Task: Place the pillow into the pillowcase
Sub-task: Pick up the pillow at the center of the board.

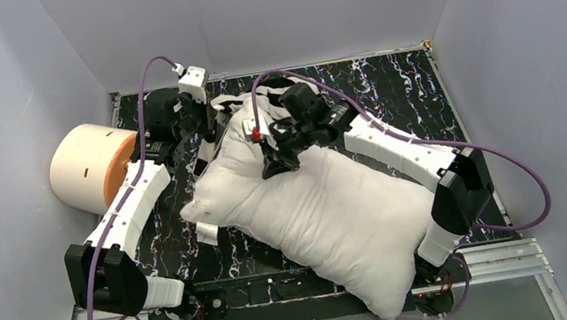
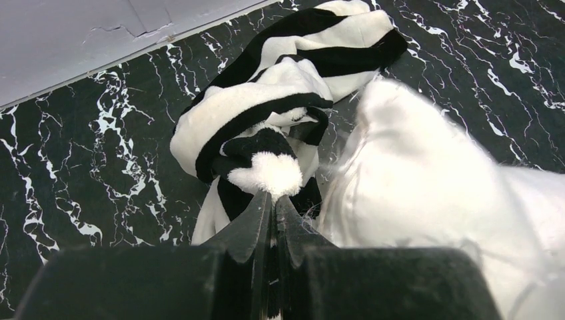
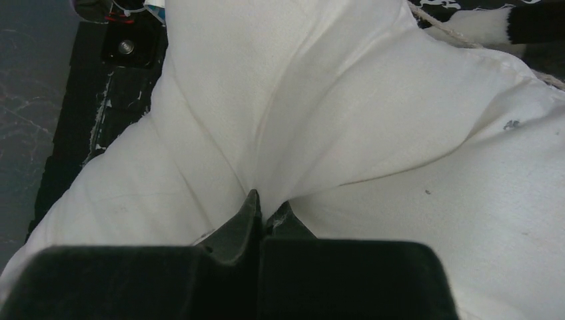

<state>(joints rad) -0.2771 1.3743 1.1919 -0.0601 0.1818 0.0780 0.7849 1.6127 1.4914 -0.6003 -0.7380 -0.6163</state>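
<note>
The plump white pillow (image 1: 329,212) lies diagonally across the table, from the back left down to the near right edge. Bunched at its far end is the black and white striped pillowcase (image 2: 280,87), mostly hidden in the top view behind pillow and arms (image 1: 214,136). My left gripper (image 2: 274,198) is shut on a fluffy fold of the pillowcase, right beside the pillow's corner (image 2: 426,173). On the pillow's upper part, my right gripper (image 3: 265,208) is shut, pinching a fold of the pillow fabric (image 3: 300,100); in the top view it sits at the pillow's far end (image 1: 274,161).
A cream cylinder with an orange face (image 1: 93,167) lies at the left wall beside the left arm. The black marbled tabletop (image 1: 403,84) shows at the back right. Grey walls close in on three sides. The pillow's near end hangs over the metal rail (image 1: 511,258).
</note>
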